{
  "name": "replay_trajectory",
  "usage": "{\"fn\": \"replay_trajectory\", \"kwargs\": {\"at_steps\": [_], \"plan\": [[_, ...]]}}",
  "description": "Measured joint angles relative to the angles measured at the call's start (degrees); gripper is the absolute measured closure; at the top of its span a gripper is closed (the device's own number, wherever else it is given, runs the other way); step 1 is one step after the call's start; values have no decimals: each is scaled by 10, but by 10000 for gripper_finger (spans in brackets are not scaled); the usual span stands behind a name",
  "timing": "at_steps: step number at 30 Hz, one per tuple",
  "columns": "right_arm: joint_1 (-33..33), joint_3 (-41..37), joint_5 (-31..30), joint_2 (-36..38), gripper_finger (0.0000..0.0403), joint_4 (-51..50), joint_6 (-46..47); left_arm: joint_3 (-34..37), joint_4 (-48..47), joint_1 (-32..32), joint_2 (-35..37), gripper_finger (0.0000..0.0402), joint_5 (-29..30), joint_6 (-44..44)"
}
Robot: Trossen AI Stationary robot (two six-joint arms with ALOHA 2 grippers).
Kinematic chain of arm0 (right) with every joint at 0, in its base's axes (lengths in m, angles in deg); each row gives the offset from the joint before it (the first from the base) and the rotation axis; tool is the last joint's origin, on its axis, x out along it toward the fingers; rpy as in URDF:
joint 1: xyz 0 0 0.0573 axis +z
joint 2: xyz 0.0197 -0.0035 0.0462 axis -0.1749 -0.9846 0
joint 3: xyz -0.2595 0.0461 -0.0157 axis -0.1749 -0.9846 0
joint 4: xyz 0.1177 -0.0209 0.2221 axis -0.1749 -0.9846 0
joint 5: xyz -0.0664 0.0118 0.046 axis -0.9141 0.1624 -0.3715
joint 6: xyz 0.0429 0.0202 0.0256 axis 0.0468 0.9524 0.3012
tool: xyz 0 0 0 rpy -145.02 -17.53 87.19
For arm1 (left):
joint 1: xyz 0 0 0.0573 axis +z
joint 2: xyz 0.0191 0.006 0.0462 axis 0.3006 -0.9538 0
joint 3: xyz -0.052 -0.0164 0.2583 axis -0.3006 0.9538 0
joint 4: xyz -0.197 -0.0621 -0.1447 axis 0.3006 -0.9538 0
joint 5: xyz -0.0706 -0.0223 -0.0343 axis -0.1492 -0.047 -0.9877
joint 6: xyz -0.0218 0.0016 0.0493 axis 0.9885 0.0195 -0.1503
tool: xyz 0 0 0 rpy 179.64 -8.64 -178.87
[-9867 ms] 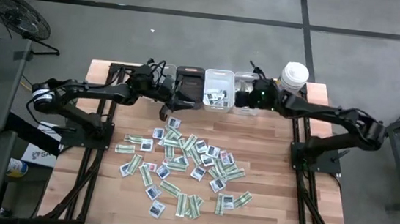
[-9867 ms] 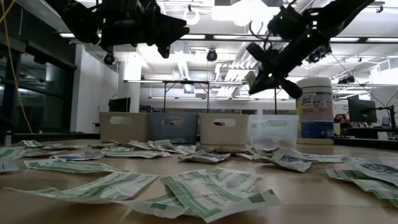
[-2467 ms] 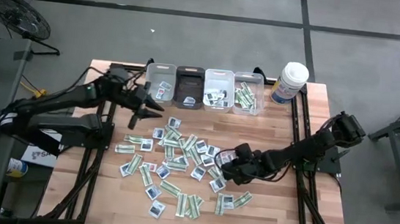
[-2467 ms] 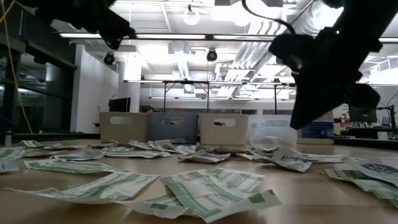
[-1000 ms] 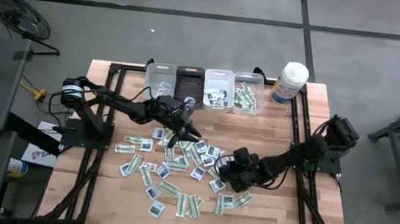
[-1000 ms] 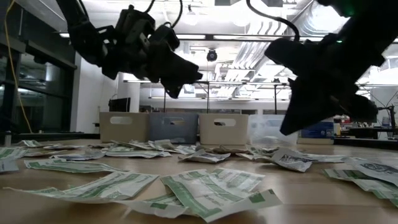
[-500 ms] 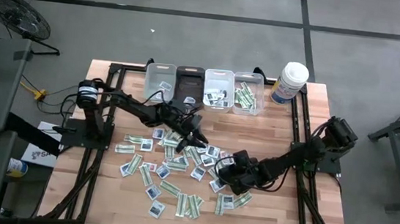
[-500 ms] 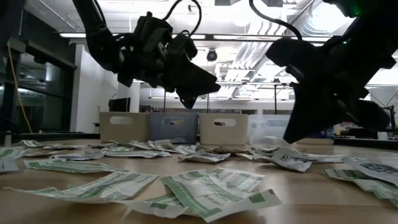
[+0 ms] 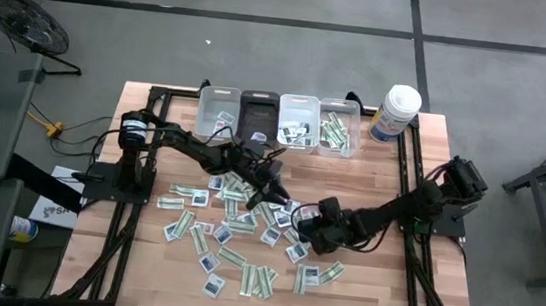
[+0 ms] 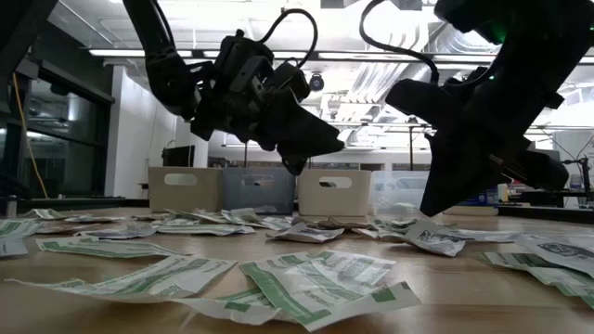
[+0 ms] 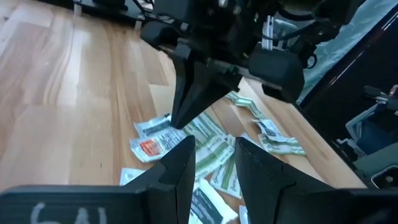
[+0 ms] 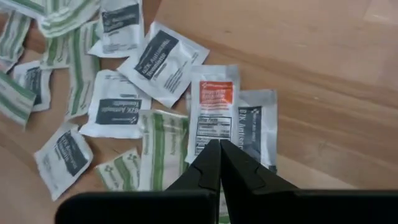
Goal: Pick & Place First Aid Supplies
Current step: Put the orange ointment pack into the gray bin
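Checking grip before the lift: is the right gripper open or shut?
Shut. In the right wrist view the right gripper has both fingers pressed together, no gap, above an orange-labelled packet; nothing visibly between them.

Approx. forty loose packets [image 9: 233, 258] on the tabletop [image 9: 370, 298], green-striped and white mixed; exact no. can't be read. 4 bins [image 9: 299, 110], 1 canister [image 9: 399, 111]. 2 arms.
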Motion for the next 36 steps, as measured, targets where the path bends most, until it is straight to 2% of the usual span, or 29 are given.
{"fn": "replay_trajectory", "kwargs": {"at_steps": [12,17,21,27,30,36], "plan": [[-2,0,37,-18,403,4,5,-27,-14,0,-11,291,29,4],[-2,0,41,-18,403,1,5,-44,-20,0,-50,291,4,49],[-2,0,44,-17,403,-1,4,-79,-19,0,-84,291,-31,90],[-2,0,44,-18,403,0,4,-134,-25,0,-119,291,-51,152],[-2,0,45,-17,403,0,4,-153,-61,0,-121,291,-38,194],[-2,0,44,-18,403,1,4,-163,-173,-1,-122,291,-1,220]]}}
